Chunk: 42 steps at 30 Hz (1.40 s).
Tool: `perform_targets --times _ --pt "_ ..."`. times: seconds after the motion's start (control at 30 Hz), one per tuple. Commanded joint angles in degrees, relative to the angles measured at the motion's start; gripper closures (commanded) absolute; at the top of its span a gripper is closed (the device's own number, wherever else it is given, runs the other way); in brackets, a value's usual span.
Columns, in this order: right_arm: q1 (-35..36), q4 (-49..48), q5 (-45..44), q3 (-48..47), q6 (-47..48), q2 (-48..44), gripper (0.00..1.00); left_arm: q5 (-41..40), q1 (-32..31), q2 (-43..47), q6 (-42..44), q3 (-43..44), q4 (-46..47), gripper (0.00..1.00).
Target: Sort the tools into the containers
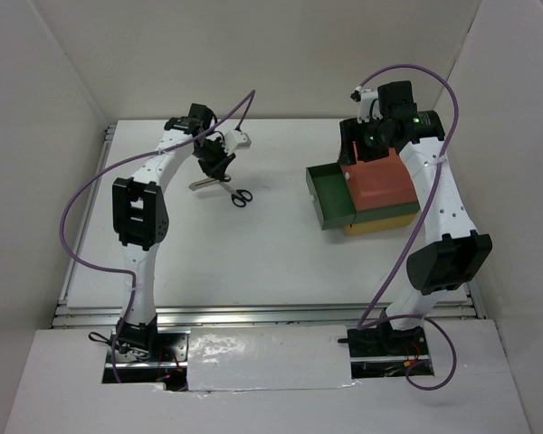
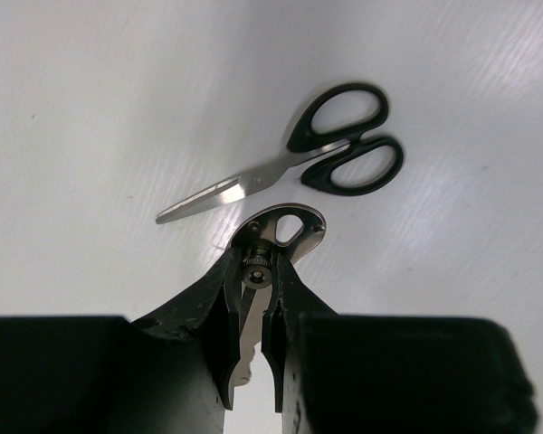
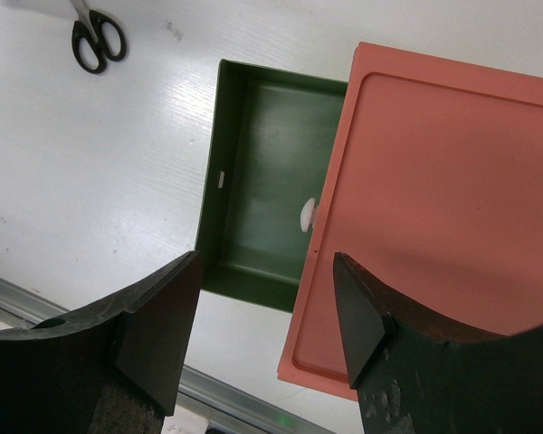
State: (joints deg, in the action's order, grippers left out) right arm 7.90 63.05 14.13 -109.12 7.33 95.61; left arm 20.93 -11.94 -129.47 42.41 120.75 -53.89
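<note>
A plain white surface (image 1: 253,258) is seen, enclosed by white walls (image 1: 281,54) at the left, far and right sides, with a metal rail (image 1: 253,313) along its near edge. Two arms are counted. At the left, the left pincer (image 2: 256,271) is pressed together on the one short silver bar (image 2: 285,226), whose looped head sticks out past the fingertips; whether the bar is lifted off the surface cannot be told. Just beside it, one pair of black-handled scissors (image 2: 317,158) is laid flat, blades closed and apart from the bar. Well to the right, one stack of three drawer-boxes is set: the dark green middle box (image 3: 253,199) is slid out to the left and open, the red-orange top box (image 3: 434,199) is seated above it, and the yellow bottom box (image 1: 380,226) shows at the near edge. The right pincer (image 3: 264,298) is held spread over the stack, nothing between its fingers.
</note>
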Motion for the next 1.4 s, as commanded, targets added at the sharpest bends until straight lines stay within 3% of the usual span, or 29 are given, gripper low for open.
perform_targets --times 0.0,0.23,0.27,0.3,0.33,0.63,0.97,1.37 --pt "0.1 -1.7 0.02 -0.39 -0.3 -2.18 0.33 3.59 -1.24 6.15 -6.1 0.54 1.41 1.0" --pt "-0.17 -3.98 -1.21 0.22 -1.97 -3.68 0.3 10.01 -3.34 11.77 -28.23 0.81 11.5 1.0" --pt "-0.25 -4.42 -1.12 0.31 -2.15 -3.94 0.28 9.14 -3.96 13.7 -34.96 0.11 15.96 1.0" --pt "-0.43 -5.21 -1.3 0.57 -2.67 -4.64 0.19 8.17 -5.01 14.67 -37.81 -1.73 18.18 1.0" --pt "-0.52 -5.48 -1.39 0.66 -2.85 -4.99 0.15 7.64 -5.63 15.99 -40.71 -2.96 20.55 1.0" --pt "-1.66 -11.1 -0.68 2.68 -6.1 -10.26 0.0 -6.42 -13.18 24.01 -81.29 -14.67 47.72 1.0" --pt "-3.5 -12.6 -0.07 4.17 -6.28 -11.68 0.0 -12.49 -25.58 13.82 -93.64 -7.11 53.09 1.0" --pt "-6.4 -13.12 2.13 7.17 -5.49 -13.26 0.0 -16.79 -28.75 5.02 -97.87 -5.35 54.77 1.0"
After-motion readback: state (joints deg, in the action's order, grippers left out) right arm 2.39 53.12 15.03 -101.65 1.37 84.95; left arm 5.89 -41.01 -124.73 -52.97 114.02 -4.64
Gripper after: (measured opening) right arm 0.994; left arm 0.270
